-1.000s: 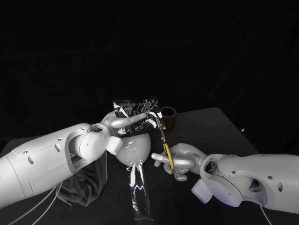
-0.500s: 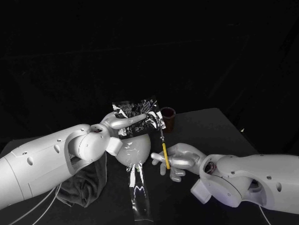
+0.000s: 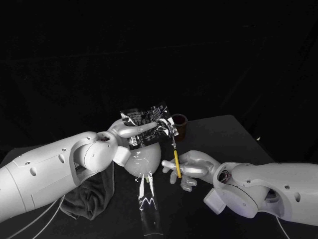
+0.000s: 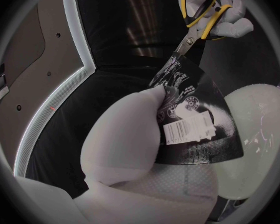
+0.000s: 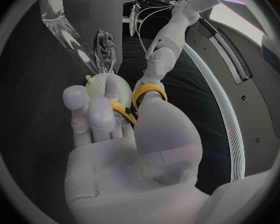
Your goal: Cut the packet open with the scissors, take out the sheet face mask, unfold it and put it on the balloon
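Note:
My left hand (image 3: 134, 130) holds the dark printed packet (image 3: 149, 122) upright above the pale balloon (image 3: 141, 158). My right hand (image 3: 188, 169) grips the yellow-handled scissors (image 3: 175, 160), blades pointing up at the packet's right edge. In the left wrist view my left hand (image 4: 129, 139) pinches the packet (image 4: 191, 127) by its side, and the tips of the scissors (image 4: 195, 32) touch its upper edge. Beside the packet there lies the balloon (image 4: 259, 115). In the right wrist view my right hand (image 5: 112, 134) has its fingers through the yellow scissors handles (image 5: 146, 92).
A brown cup (image 3: 179, 122) stands just behind the packet. A clear plastic strip (image 3: 150, 209) lies on the table below the balloon. A dark cloth (image 3: 87, 195) lies under my left arm. The table's right half (image 3: 224, 137) is bare.
The packet has tilted slightly and its top looks more crumpled. The scissors and my right hand have stayed almost still against the packet's edge.

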You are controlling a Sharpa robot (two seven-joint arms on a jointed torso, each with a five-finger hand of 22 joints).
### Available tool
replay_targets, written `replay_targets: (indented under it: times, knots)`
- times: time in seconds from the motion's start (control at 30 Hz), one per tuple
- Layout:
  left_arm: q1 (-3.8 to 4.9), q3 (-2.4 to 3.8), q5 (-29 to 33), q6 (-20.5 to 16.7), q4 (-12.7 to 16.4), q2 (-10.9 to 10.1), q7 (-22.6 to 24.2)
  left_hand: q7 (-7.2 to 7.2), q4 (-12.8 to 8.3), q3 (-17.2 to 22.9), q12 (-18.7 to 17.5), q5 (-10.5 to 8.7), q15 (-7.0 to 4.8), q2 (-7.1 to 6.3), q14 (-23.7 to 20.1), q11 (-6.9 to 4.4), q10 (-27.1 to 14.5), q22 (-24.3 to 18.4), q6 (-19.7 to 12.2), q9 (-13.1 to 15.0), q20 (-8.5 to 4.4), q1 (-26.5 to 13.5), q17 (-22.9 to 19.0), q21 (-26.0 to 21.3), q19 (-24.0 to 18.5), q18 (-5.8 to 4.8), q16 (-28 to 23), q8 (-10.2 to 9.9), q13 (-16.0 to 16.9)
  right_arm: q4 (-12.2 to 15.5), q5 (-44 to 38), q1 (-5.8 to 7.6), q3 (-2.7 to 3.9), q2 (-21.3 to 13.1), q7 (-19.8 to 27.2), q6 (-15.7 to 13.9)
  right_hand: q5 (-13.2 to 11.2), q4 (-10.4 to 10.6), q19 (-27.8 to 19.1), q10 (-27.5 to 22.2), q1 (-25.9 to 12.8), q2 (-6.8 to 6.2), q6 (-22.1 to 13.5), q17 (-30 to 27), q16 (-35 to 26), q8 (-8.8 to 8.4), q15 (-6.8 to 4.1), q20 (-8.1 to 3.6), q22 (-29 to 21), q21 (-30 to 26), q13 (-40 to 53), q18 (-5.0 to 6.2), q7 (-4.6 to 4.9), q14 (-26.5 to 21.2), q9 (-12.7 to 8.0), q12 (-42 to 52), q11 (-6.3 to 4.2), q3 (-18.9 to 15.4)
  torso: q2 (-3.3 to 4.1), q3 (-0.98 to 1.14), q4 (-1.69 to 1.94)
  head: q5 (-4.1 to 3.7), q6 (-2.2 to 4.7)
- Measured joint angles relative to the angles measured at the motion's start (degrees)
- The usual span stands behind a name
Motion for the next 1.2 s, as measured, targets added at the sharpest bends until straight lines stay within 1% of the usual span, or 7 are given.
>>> replay_targets:
  times: [0.1, 0.3, 0.43, 0.57, 0.63, 1.07, 1.2]
  knots:
    - [-0.03, -0.03, -0.30, 0.23, -0.11, 0.00, -0.02, 0.00, 0.00, 0.00, 0.00, -0.01, -0.09, 0.08, 0.10, 0.00, 0.00, 0.00, 0.00, 0.00, 0.00, -0.09, 0.07, 0.21, 0.00, -0.01, 0.00, 0.00, 0.01, 0.10, -0.11, 0.06, 0.02, -0.20, -0.09, 0.44, 0.00, 0.01, -1.04, -0.33, -0.31, -0.31, 0.11, -0.93, -0.89, -0.29, 0.24, 0.17, -0.01, -1.20, -0.93, 0.00, 0.50, -0.82, -0.19, -1.12, 0.32, 0.02, 0.01, -0.01, 0.00, 0.02, -0.03]
    - [-0.05, -0.06, -0.85, 0.70, -0.30, 0.05, -0.09, 0.00, 0.01, 0.02, 0.23, -0.19, -0.17, 0.22, 0.36, -0.29, 0.75, 0.00, 0.01, 0.00, 0.00, -0.55, 0.15, 0.23, 0.00, -0.03, 0.00, 0.00, 0.08, 0.35, -0.40, 0.12, 0.05, -0.58, -0.28, 1.43, 0.00, 0.21, -2.34, -0.91, -0.82, -0.83, -0.15, -2.67, -2.08, -0.79, 0.55, 0.49, -0.04, -3.06, -2.74, 0.02, 0.75, -2.15, -0.50, -2.77, 0.74, 1.03, 0.02, -0.01, 0.03, 0.07, -0.12]
    - [-0.06, -0.08, -1.31, 1.10, -0.56, 0.13, -0.13, 0.00, -0.15, 0.49, 0.24, -0.16, -0.16, 0.07, 0.36, -0.35, 0.83, 0.00, 0.01, 0.00, 0.00, -0.70, 0.27, 0.23, 0.00, -0.04, 0.00, 0.00, 0.09, 0.53, -0.71, 0.16, 0.08, -0.83, -0.51, 2.22, 0.00, 0.15, -3.08, -1.63, -1.23, -1.23, -0.26, -5.71, -4.56, -1.31, 1.02, 0.83, -0.04, -4.23, -4.10, 0.01, 1.19, -3.91, -0.73, -4.01, 1.46, 1.98, 0.02, -0.02, 0.04, 0.10, -0.14]
    - [-0.07, -0.09, -1.90, 1.74, -0.83, 0.17, -0.15, -0.01, -0.39, 0.72, 0.24, 0.00, -0.44, 0.25, 0.67, -0.19, 1.09, 0.00, 0.00, 0.00, 0.00, -1.47, 0.58, 0.23, 0.00, -0.05, 0.26, 0.23, 0.19, 0.65, -1.03, 0.17, 0.09, -1.08, -0.77, 3.03, 0.00, 0.25, -3.57, -2.02, -1.88, -1.89, -0.19, -7.73, -5.86, -1.63, 1.11, 0.90, -0.04, -4.99, -5.34, 0.90, 1.40, -5.04, -0.89, -4.74, 1.46, 2.81, 0.02, -0.02, 0.01, 0.19, -0.18]
    - [-0.07, -0.09, -2.22, 2.08, -0.90, 0.13, -0.15, -0.01, -0.39, 0.72, 0.48, 0.00, -0.44, 0.33, 0.67, -0.19, 1.26, 0.00, -0.01, 0.00, 0.00, -1.88, 0.67, 0.32, 0.00, -0.05, 0.26, 0.23, 0.23, 0.64, -1.19, 0.17, 0.09, -1.20, -0.87, 3.44, 0.00, 0.15, -3.57, -2.23, -1.88, -1.88, -0.19, -7.95, -5.86, -1.67, 1.04, 0.91, -0.04, -4.99, -5.58, 0.92, 1.41, -5.12, -0.89, -4.97, 1.66, 3.03, 0.02, -0.02, 0.00, 0.21, -0.20]
    - [-0.02, -0.01, -4.76, 4.66, -0.91, -0.19, -0.13, -0.16, -1.04, 0.70, 0.85, 0.00, -0.92, 0.95, 1.55, -0.30, 2.35, 0.00, 0.09, 0.00, -0.29, -2.62, 2.01, 0.69, 0.56, -0.10, 1.20, 0.26, 0.60, -0.39, -1.84, 0.99, 0.03, -1.30, -1.26, 5.52, 0.01, 0.14, -3.57, -2.24, -1.88, -1.88, 0.26, -8.07, -5.86, -1.67, 1.04, 0.90, -0.04, -4.88, -6.31, 0.89, 1.68, -5.12, -0.90, -5.05, 1.66, 3.34, 0.03, 0.05, -0.01, 0.17, -0.48]
    - [-0.02, -0.01, -5.40, 5.06, -0.91, -0.26, -0.10, -0.17, -1.13, 0.61, 0.88, -0.01, -0.91, 1.19, 1.66, -0.35, 2.67, 0.00, 0.08, 0.00, -0.30, -2.87, 2.48, 0.69, 0.74, -0.11, 1.51, 0.26, 0.81, -0.59, -1.92, 1.17, 0.03, -1.36, -1.43, 6.06, 0.01, 0.14, -2.45, -0.01, -1.88, -1.88, 2.34, -7.25, -4.59, -1.13, 0.68, 0.86, -0.02, -2.86, -6.54, 0.87, 0.95, -4.75, -0.69, -4.69, 0.88, 3.34, 0.03, 0.03, 0.00, 0.08, -0.59]
